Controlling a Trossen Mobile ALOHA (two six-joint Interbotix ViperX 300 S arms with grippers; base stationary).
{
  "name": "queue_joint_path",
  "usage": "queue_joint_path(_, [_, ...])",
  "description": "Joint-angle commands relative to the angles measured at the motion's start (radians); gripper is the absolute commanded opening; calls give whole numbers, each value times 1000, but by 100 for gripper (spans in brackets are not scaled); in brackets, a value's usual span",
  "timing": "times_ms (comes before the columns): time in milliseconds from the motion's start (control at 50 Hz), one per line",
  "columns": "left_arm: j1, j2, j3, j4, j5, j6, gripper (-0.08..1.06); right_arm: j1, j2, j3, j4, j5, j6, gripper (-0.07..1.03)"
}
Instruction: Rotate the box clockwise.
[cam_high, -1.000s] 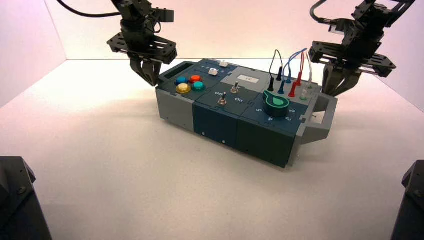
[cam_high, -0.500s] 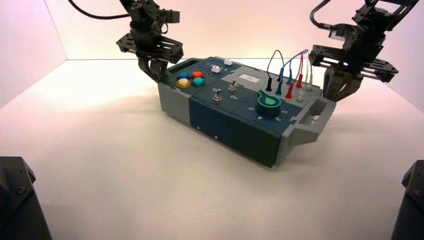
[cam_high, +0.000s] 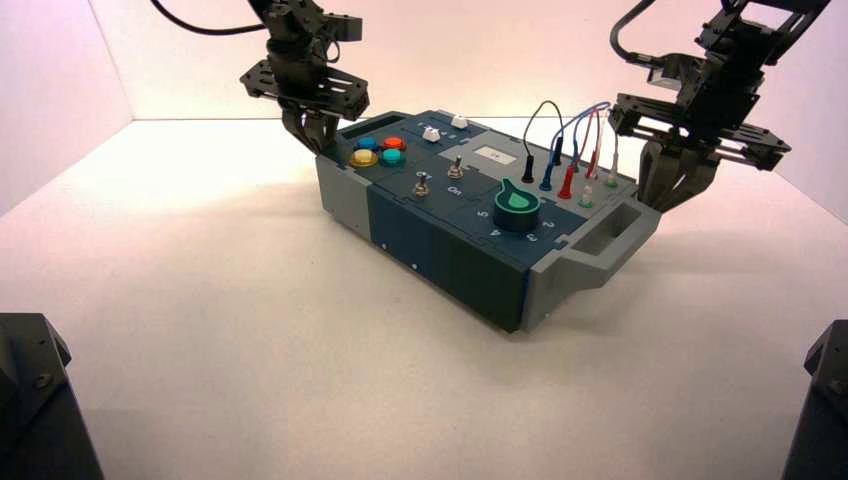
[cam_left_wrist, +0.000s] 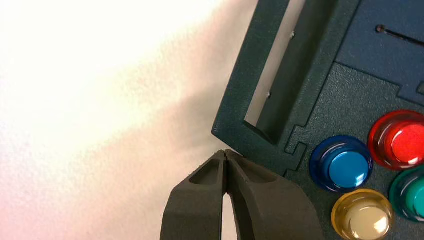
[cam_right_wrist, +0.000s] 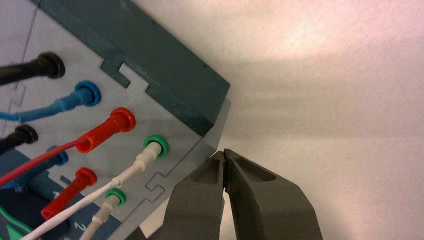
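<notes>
From above, my box (cam_high: 470, 210) sits aslant mid-worktop (cam_high: 300, 380), its dial (cam_high: 516, 207) toward five o'clock; my left tool (cam_high: 318, 140) is at its ten o'clock end, my right tool (cam_high: 652, 200) at its two o'clock corner. The left wrist view shows that tool's tips pressed together beside four buttons (cam_left_wrist: 348, 163). The right wrist view shows tips pressed together near the plugged wires (cam_right_wrist: 107, 131).
</notes>
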Motion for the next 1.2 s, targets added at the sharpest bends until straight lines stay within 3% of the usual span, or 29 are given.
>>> queue_joint_path(20, [-34, 3, -48, -9, -17, 9, -3, 83, -29, 12, 48, 6, 3, -2])
queue_joint_path(580, [-34, 75, -133, -9, -34, 20, -3, 135, -104, 61, 100, 20, 3, -2])
queue_joint_path(1200, [-34, 152, -219, -9, -38, 25, -3, 215, -100, 86, 147, 12, 6, -2])
